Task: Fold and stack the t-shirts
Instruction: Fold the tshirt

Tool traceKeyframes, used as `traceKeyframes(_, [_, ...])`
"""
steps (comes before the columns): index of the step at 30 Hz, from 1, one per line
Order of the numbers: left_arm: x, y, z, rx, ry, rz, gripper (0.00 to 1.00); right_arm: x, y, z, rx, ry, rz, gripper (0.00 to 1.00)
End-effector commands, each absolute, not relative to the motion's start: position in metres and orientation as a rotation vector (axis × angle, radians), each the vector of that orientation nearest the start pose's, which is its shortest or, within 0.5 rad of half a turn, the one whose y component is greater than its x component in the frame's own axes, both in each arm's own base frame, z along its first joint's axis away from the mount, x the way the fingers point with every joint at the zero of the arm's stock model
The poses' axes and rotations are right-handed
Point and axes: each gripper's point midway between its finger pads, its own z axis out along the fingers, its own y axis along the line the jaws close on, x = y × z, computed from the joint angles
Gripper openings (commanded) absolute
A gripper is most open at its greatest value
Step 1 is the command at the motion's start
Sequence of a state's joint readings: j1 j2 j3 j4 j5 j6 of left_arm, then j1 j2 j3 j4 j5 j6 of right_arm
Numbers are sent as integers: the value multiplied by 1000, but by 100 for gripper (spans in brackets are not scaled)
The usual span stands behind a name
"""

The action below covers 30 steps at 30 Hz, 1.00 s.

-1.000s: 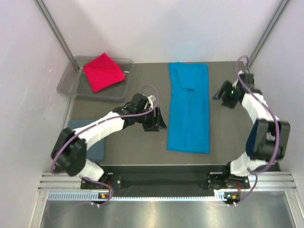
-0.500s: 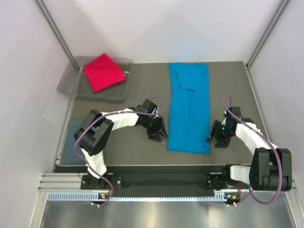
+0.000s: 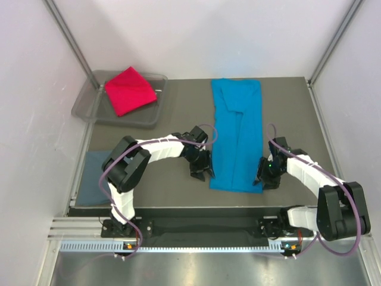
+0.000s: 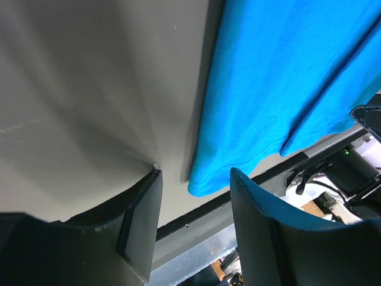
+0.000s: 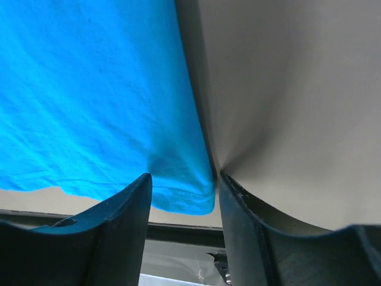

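Turquoise t-shirt (image 3: 237,131) lies flat on the table (image 3: 172,190) as a long narrow strip. Its long axis runs from the near edge away toward the back wall, between the two arms.

Left gripper (image 3: 200,170) is at the strip's near left corner and right gripper (image 3: 264,177) at its near right corner, so each arm is at the corner on its own side.

Left wrist view: fingers (image 4: 140,220) stand apart and reach down to the table. The hem corner lies in the gap, clear of the left pad and nearer the right one. Nothing is clamped.

Right wrist view: fingers (image 5: 128,208) also stand apart, tips against the table. The cloth corner sits between them with its side edge just beside the right pad. It is not pinched yet.

Judgement: the step in hand is pinching both near corners, then carrying the near end away from the bases, along the long axis, onto the far end.

Containers: the clear plastic tray (image 3: 88,102), well beyond and to the left of the left gripper, holds the folded red t-shirt (image 3: 128,89) and nothing else I can see.

Slate grey-blue t-shirt (image 3: 92,185) lies folded on the near side, to the left of the left gripper and partly under that arm.
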<state>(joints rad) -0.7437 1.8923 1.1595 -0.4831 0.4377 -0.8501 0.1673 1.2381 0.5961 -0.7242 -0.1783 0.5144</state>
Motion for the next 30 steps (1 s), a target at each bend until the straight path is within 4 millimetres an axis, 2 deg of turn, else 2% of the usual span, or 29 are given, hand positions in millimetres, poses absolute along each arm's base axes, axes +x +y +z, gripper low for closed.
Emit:
traceKeyframes(1, [204,-323,14,-72,3139,-735,55,167,80,15,506,2958,285,48])
traceKeyframes(6, [199,-334,5,-42,3165,-706,55,165,77,9,496,2965,224,43])
traceKeyframes(8, [198,-335,3,-43,3178,-695,53,162,76,6,497,2975,209,37])
traceKeyframes(10, [197,-333,-1,-42,3193,-671,50,161,76,4,507,2976,204,36])
traceKeyframes(13, [192,-326,-8,-57,3214,-649,29,157,74,2,525,2978,192,29])
traceKeyframes(14, [190,-325,-9,-65,3222,-653,19,156,73,2,533,2973,192,26])
traceKeyframes(16, [185,-321,-15,-66,3241,-637,13,152,71,0,559,2974,174,19])
traceKeyframes(18, [181,-315,-19,-77,3256,-617,0,151,71,1,568,2963,180,15])
traceKeyframes(19, [181,-315,-20,-78,3255,-615,0,149,70,0,576,2962,171,11])
traceKeyframes(24, [182,-303,-21,-112,3239,-591,0,147,63,3,636,2915,139,6])
traceKeyframes(25, [180,-300,-21,-118,3240,-586,0,145,61,3,642,2911,137,2])
traceKeyframes(30, [179,-295,-15,-119,3216,-615,0,146,60,6,687,2888,151,0])
